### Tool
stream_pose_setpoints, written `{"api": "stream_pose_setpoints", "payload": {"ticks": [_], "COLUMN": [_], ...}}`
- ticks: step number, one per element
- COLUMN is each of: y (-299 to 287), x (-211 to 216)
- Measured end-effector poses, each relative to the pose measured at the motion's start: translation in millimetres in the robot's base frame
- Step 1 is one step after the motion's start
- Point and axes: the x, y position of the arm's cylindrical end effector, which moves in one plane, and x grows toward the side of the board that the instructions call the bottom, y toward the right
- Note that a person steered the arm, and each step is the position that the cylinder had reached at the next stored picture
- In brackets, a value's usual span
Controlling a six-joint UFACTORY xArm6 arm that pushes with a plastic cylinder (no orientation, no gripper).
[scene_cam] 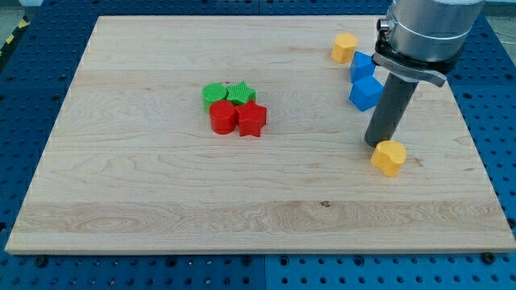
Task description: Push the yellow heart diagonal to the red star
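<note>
The yellow heart lies on the wooden board at the view's right, below the middle. My tip rests on the board just left of and above the heart, touching it or nearly so. The red star lies left of the board's centre, far to the left of the heart. It is packed against a red round block, with a green round block and a green star just above them.
Two blue blocks lie close together at the upper right, just above and left of the rod. A second yellow block sits above them near the board's top edge. The arm's grey body overhangs the upper right corner.
</note>
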Motion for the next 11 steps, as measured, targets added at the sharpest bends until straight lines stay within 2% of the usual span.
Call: {"api": "stream_pose_setpoints", "payload": {"ticks": [2, 3, 4, 6, 7, 9, 11], "y": [-33, -22, -9, 0, 29, 34, 45], "x": [5, 27, 30, 7, 9, 16, 42]}}
